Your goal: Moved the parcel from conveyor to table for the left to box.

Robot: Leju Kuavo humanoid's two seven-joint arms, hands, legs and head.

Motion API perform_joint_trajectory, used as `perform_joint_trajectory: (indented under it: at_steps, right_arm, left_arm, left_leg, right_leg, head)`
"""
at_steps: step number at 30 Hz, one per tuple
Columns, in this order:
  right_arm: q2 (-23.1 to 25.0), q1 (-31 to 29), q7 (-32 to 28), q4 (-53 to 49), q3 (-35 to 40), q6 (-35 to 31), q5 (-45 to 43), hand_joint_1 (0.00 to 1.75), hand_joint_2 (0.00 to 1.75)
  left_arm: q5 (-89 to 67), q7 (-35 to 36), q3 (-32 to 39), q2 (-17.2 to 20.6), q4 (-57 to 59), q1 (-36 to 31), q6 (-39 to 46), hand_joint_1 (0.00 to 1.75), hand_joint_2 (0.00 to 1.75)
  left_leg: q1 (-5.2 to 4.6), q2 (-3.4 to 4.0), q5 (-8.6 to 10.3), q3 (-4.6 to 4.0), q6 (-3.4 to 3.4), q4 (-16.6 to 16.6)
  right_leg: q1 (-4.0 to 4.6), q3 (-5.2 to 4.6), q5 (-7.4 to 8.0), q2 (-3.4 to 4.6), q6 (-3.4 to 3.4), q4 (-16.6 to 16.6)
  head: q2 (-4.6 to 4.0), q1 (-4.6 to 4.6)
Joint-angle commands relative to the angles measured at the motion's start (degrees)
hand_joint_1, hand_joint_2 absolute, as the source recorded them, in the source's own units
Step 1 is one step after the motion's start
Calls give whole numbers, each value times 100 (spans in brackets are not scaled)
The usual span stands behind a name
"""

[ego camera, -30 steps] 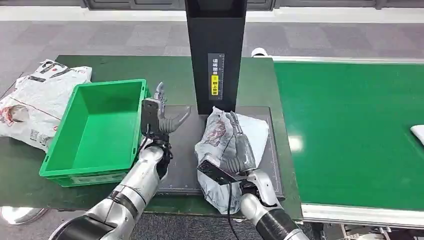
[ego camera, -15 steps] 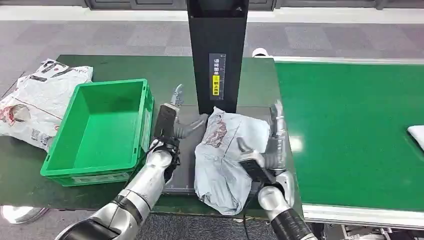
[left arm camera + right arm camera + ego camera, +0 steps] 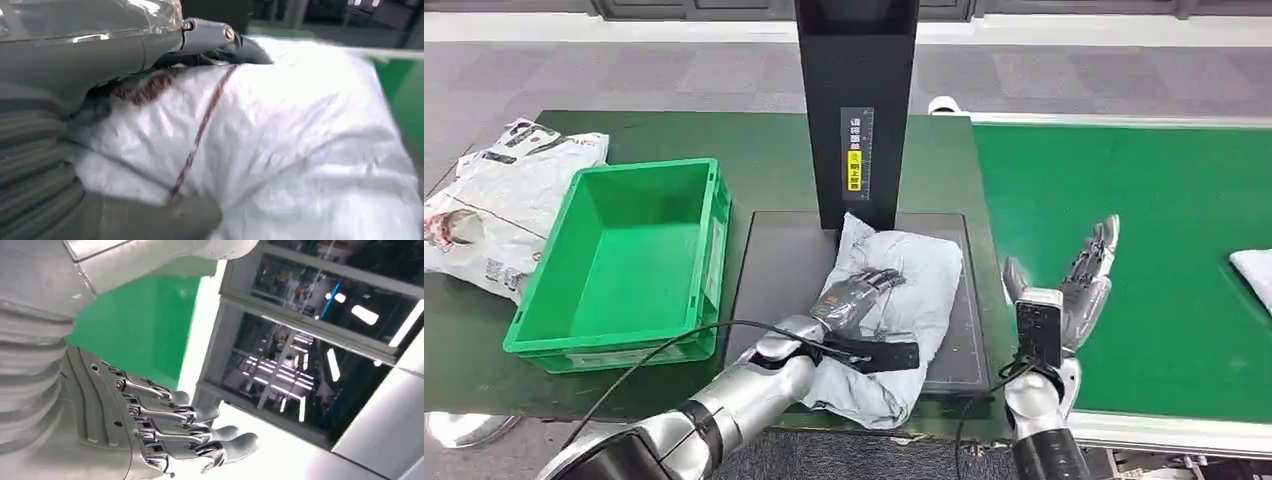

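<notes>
The parcel [image 3: 914, 270], a crumpled grey-white bag with a dark red print, lies on the black plate [image 3: 769, 270] in front of the black post. My left hand [image 3: 856, 295] rests flat on top of it, with the fingers stretched across the bag. Up close, the parcel [image 3: 300, 150] sits between the dark fingers [image 3: 220, 35] and the thumb, and no firm grip shows. My right hand [image 3: 1079, 285] is raised over the conveyor's near edge with its fingers [image 3: 200, 435] spread and nothing in them.
A green bin [image 3: 709, 250] stands empty left of the plate. White printed bags [image 3: 494, 190] lie at the table's far left. The black post [image 3: 856, 110] rises behind the parcel. Another white parcel [image 3: 1254, 270] sits on the green conveyor [image 3: 1144, 200] at the right edge.
My right hand has let go of the parcel and drawn back right over the conveyor. My left hand has swung in from beside the bin onto the parcel's top.
</notes>
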Motion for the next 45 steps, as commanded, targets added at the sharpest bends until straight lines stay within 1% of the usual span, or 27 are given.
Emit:
perform_joint_trajectory:
  at_steps: [1, 4, 6, 9, 12, 13, 14, 15, 16, 21, 22, 23, 27, 28, 29, 30, 32, 33, 35, 37, 38, 39, 40, 41, 42, 43, 45]
  right_arm:
    - [84, 450, 274, -807, -357, 28, 205, 0, 175]
    - [101, 468, 548, -972, -323, 28, 318, 0, 175]
    - [129, 564, 642, -1221, -364, 28, 427, 0, 175]
    - [116, 620, 664, -1337, -350, 28, 456, 0, 175]
    - [161, 733, 704, -1556, -420, 28, 529, 0, 175]
    - [221, 758, 668, -1590, -519, 28, 594, 0, 175]
    - [251, 768, 625, -1605, -549, 28, 579, 0, 175]
    - [357, 751, 505, -1577, -719, 28, 681, 0, 175]
    - [375, 707, 472, -1527, -730, 28, 642, 0, 175]
    - [396, 654, 427, -1447, -761, 28, 638, 0, 175]
    - [441, 619, 451, -1407, -847, 28, 779, 0, 175]
    - [421, 530, 435, -1324, -827, 28, 657, 0, 175]
    - [414, 399, 353, -1081, -908, 28, 704, 0, 175]
    - [415, 383, 340, -1023, -948, 28, 768, 0, 175]
    - [396, 390, 351, -1008, -952, 28, 773, 0, 175]
    - [387, 394, 365, -998, -991, 28, 819, 0, 175]
    - [381, 408, 352, -1010, -1021, 28, 816, 0, 175]
    - [382, 430, 440, -986, -1059, 28, 919, 0, 175]
    - [375, 499, 473, -975, -1082, 28, 976, 0, 175]
    - [362, 622, 591, -972, -1044, 28, 1068, 0, 175]
    - [364, 683, 589, -968, -1009, 28, 1047, 0, 175]
    - [368, 725, 584, -995, -1007, 28, 1041, 0, 175]
    - [365, 772, 597, -1038, -1001, 28, 1048, 0, 175]
    - [391, 776, 606, -1041, -1021, 28, 1106, 0, 175]
    - [385, 807, 713, -1068, -994, 28, 1168, 0, 175]
    - [405, 820, 721, -1107, -1034, 28, 1216, 0, 175]
    - [388, 818, 822, -1132, -1001, 28, 1230, 0, 175]
  left_arm:
    - [-271, 350, -726, 25, 599, -149, -242, 175, 175]
    - [-333, 483, -580, 6, 652, -266, -345, 175, 175]
    - [-282, 542, -367, 8, 589, -410, -85, 175, 175]
    - [-298, 586, -320, 39, 566, -613, -123, 175, 175]
    - [-293, 716, -24, 41, 379, -758, 506, 175, 175]
    - [-332, 862, 93, 79, 218, -844, 1026, 175, 175]
    - [-470, 998, 88, 103, 198, -1005, 1098, 175, 175]
    - [-618, 1198, 287, 176, -28, -1153, 1700, 175, 175]
    - [-714, 1368, 446, 259, -179, -1356, 1918, 175, 175]
    - [-942, 1313, 743, 300, -413, -1297, 1692, 175, 175]
    - [-1108, 1487, 985, 306, -465, -1306, 2264, 175, 175]
    - [-1209, 1629, 1221, 397, -572, -1463, 2690, 175, 175]
    - [-1671, 1883, 1776, 849, -1103, -1734, 2911, 175, 175]
    - [-1970, 2088, 1967, 985, -1206, -1791, 2846, 175, 175]
    - [-2678, 2659, 2033, 1196, -1321, -1834, 2982, 175, 175]
    - [-2768, 2651, 2253, 1368, -1374, -1836, 2982, 175, 175]
    - [-2774, 2538, 2452, 1483, -1423, -1806, 2982, 175, 175]
    - [-3341, 3091, 2564, 1688, -1405, -1822, 2982, 175, 175]
    - [-3557, 3204, 2973, 2161, -1416, -1815, 2982, 175, 175]
    - [-3758, 3516, 3222, 2673, -1293, -1770, 2982, 175, 175]
    - [-3758, 3489, 3406, 2917, -1349, -1658, 2982, 175, 175]
    - [-3696, 3396, 3482, 3012, -1430, -1578, 2982, 175, 175]
    - [-3758, 3332, 3642, 3085, -1376, -1514, 2982, 175, 175]
    - [-3758, 3411, 3603, 3150, -1241, -1536, 2982, 175, 175]
    - [-3758, 3913, 3180, 3464, -942, -1529, 2919, 175, 175]
    - [-3758, 3929, 3229, 3521, -833, -1492, 2969, 175, 175]
    - [-3758, 3842, 3621, 3539, -727, -1347, 2974, 175, 175]
  left_leg:
    - [4, 2, -7, 29, -1, -12]
    - [4, 0, -4, 23, -1, -10]
    - [3, 3, -7, 18, 2, -5]
    - [5, 7, -8, 22, 2, -3]
    - [4, 4, -7, 21, 2, -2]
    - [3, 5, -7, 23, 2, -4]
    - [10, 1, -7, 20, 0, -1]
    - [7, 1, -5, 16, 0, 2]
    - [11, -3, -4, 8, -4, 9]
    - [11, 11, 1, 12, -11, 4]
    - [5, 9, 3, 16, -9, 0]
    - [9, 11, 2, 27, -10, -8]
    - [11, 22, -5, 18, -8, 5]
    - [15, 39, -5, -4, -9, 20]
    - [13, 39, -5, -3, -9, 16]
    - [16, 51, -5, 2, -10, 11]
    - [11, 62, -1, 9, -12, 0]
    - [13, 65, -2, 17, -14, -3]
    - [12, 47, 3, 8, -12, 0]
    - [15, 63, 4, 17, -18, -3]
    - [14, 95, 0, 28, -23, -10]
    - [9, 77, 6, 19, -27, -9]
    - [15, 104, 4, 30, -32, -14]
    - [12, 94, 7, 23, -38, -13]
    - [15, 103, 8, 34, -41, -20]
    - [16, 134, 7, 52, -46, -34]
    - [19, 125, 10, 48, -47, -35]
  right_leg:
    - [4, 31, -5, 1, -3, -16]
    - [2, 27, -3, 0, 0, -13]
    - [1, 21, -3, 1, 2, -5]
    - [2, 25, 0, 5, -1, -5]
    - [0, 22, -1, 2, -1, -2]
    - [-1, 23, -1, 4, -2, -2]
    - [7, 24, 0, -1, -5, -5]
    - [3, 18, 0, -1, -3, 0]
    - [8, 12, -1, -5, -6, 5]
    - [12, 9, 4, 10, -8, 1]
    - [7, 11, 3, 10, -4, 1]
    - [12, 24, 5, 12, -7, -11]
    - [13, 14, 2, 22, -6, 0]
    - [15, -10, 8, 39, -7, 14]
    - [13, -7, 7, 39, -7, 11]
    - [15, -6, 11, 51, -9, 7]
    - [9, -11, 17, 58, -13, 5]
    - [12, -4, 17, 62, -16, 2]
    - [11, -8, 16, 45, -12, 3]
    - [18, -6, 19, 65, -15, -1]
    - [20, -5, 26, 96, -22, -2]
    - [20, -8, 22, 79, -21, 6]
    - [27, -7, 26, 106, -26, 1]
    - [25, -10, 25, 91, -33, 7]
    - [28, -7, 29, 98, -41, 0]
    - [29, -2, 35, 125, -49, -6]
    - [27, -11, 30, 111, -53, -3]
  head:
    - [0, 0]
    - [0, 0]
    - [0, 0]
    - [0, 0]
    - [0, 0]
    - [0, 0]
    - [0, 0]
    - [0, 0]
    - [0, 0]
    - [0, 0]
    - [0, 0]
    - [0, 0]
    - [0, 0]
    - [0, 0]
    - [0, 0]
    - [0, 0]
    - [0, 0]
    - [0, 0]
    - [0, 0]
    - [0, 0]
    - [0, 0]
    - [0, 0]
    - [0, 2]
    - [0, 0]
    - [0, 0]
    - [0, 0]
    - [0, -2]
